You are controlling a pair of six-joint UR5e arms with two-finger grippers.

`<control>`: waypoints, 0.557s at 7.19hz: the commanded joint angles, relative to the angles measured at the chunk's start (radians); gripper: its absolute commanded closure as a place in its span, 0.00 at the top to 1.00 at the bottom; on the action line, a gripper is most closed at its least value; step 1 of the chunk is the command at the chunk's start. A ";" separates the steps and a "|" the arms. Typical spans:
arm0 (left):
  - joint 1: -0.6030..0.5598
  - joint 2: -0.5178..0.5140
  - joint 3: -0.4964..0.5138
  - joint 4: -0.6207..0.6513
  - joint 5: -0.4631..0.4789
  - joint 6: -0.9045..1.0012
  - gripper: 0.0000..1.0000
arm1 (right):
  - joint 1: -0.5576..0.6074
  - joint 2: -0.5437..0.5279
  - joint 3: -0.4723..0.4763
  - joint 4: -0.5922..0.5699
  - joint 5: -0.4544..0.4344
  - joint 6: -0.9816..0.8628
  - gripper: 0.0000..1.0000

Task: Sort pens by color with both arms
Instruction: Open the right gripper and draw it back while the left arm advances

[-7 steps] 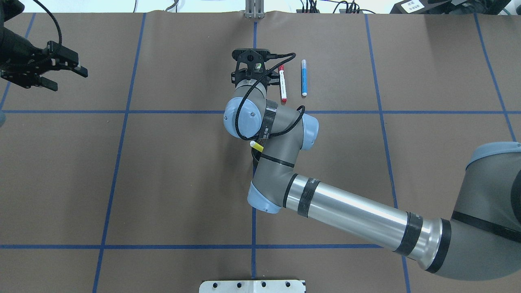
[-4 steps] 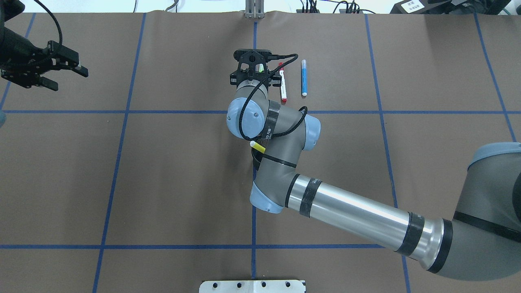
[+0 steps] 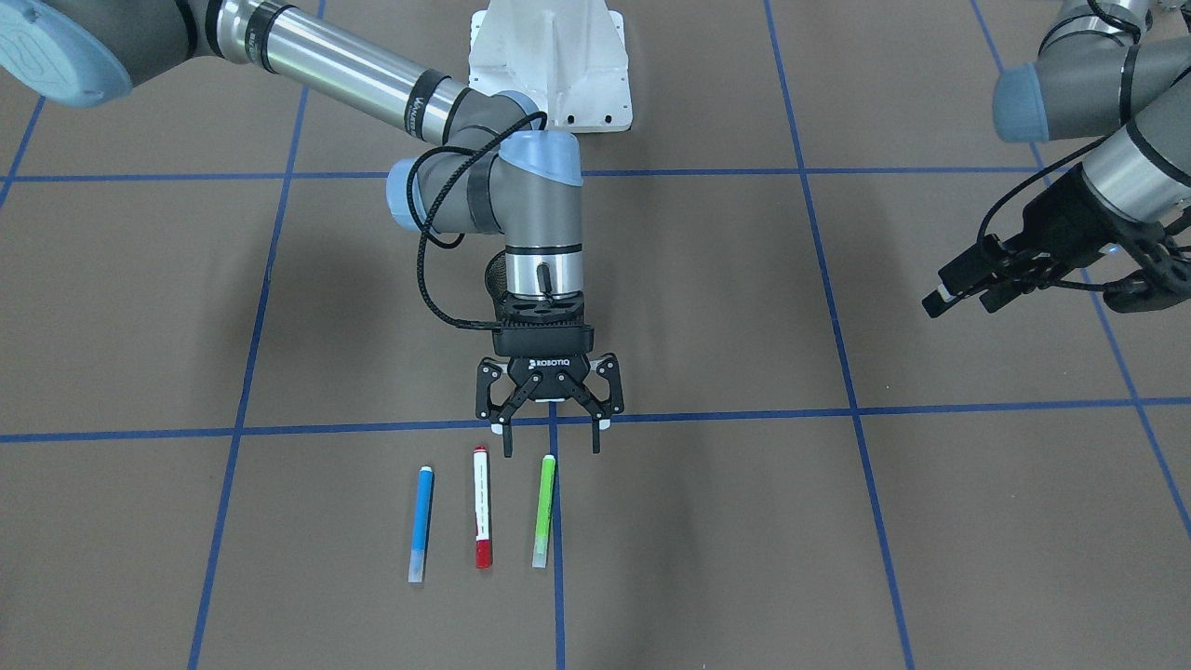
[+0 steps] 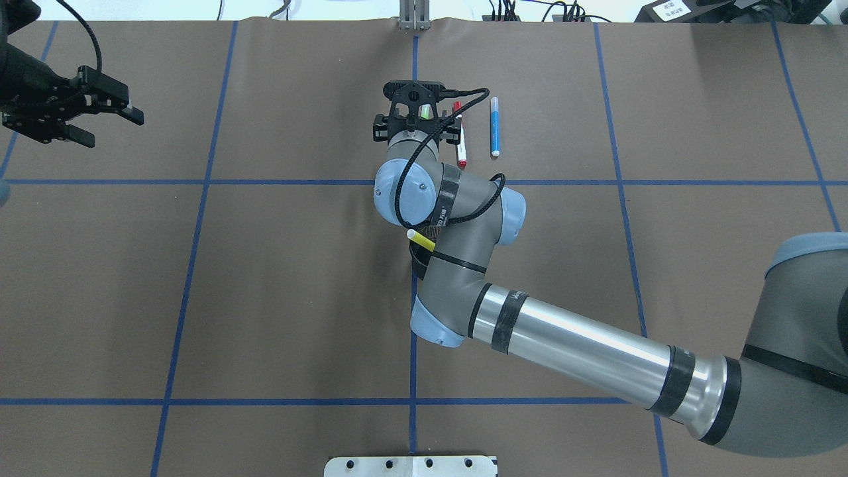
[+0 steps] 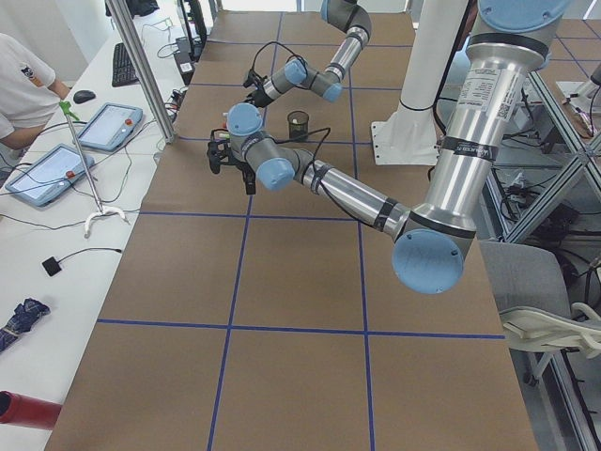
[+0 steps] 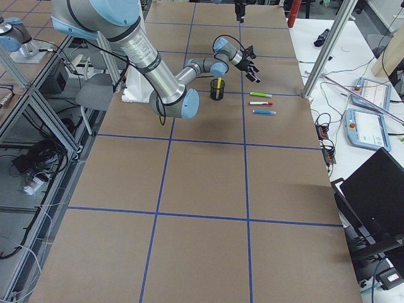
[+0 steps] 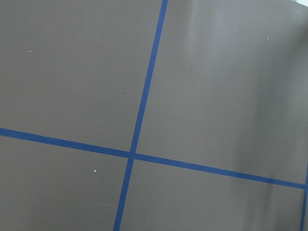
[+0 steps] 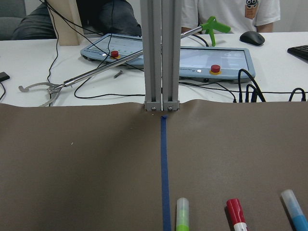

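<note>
Three pens lie side by side on the brown table: blue (image 3: 421, 524), white with red cap (image 3: 481, 507), and light green (image 3: 543, 512). They also show in the right wrist view: green (image 8: 182, 214), red (image 8: 236, 214), blue (image 8: 296, 211). My right gripper (image 3: 552, 451) is open and empty, tilted forward well above the green pen's near end. The yellow pen (image 4: 421, 240) stands in the black mesh cup (image 6: 217, 89), partly hidden under my right arm. My left gripper (image 4: 116, 131) is open and empty, far off at the table's left side.
The white robot base (image 3: 549, 65) stands at the table's near edge. An aluminium post (image 4: 414, 20) rises at the far edge behind the pens. An operators' desk with tablets (image 8: 168, 57) lies beyond it. Blue tape lines grid the table.
My right wrist has shifted slightly right and toward the robot, over the green pen. The pens and my left arm have not moved.
</note>
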 commanded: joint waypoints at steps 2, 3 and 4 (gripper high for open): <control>0.117 -0.061 -0.041 0.004 0.000 -0.169 0.99 | 0.176 -0.306 0.410 -0.132 0.430 -0.022 0.98; 0.224 -0.144 -0.029 0.008 0.021 -0.298 0.99 | 0.239 -0.392 0.470 -0.142 0.545 -0.032 0.98; 0.309 -0.205 -0.027 0.033 0.074 -0.390 0.99 | 0.281 -0.455 0.492 -0.142 0.603 -0.068 0.98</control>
